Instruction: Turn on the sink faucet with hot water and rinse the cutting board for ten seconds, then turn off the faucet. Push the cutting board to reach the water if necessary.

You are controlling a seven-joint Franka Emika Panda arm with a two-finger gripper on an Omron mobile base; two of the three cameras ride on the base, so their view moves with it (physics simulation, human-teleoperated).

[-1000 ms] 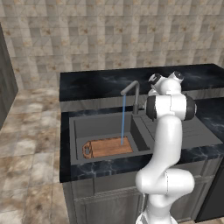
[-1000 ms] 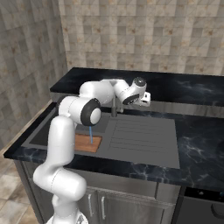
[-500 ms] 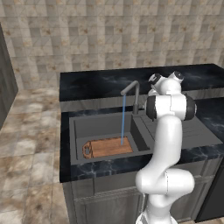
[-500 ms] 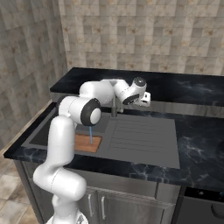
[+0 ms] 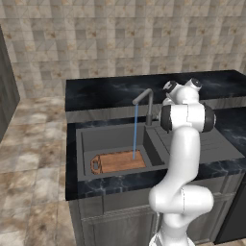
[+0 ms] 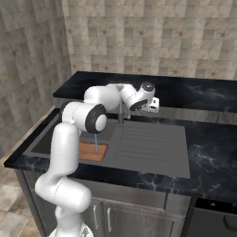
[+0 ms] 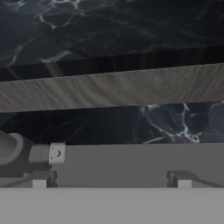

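Lying flat in the left of the sink (image 5: 86, 139), the cutting board (image 5: 117, 162), with the water (image 5: 135, 130) falling straight onto its right end. Standing at the basin's back rim, the faucet (image 5: 145, 101), spout reaching left over the board. Hovering just right of the faucet's stem by the lever (image 7: 48, 154), the gripper (image 6: 150, 104), fingers (image 7: 39, 181) spread apart and holding nothing.
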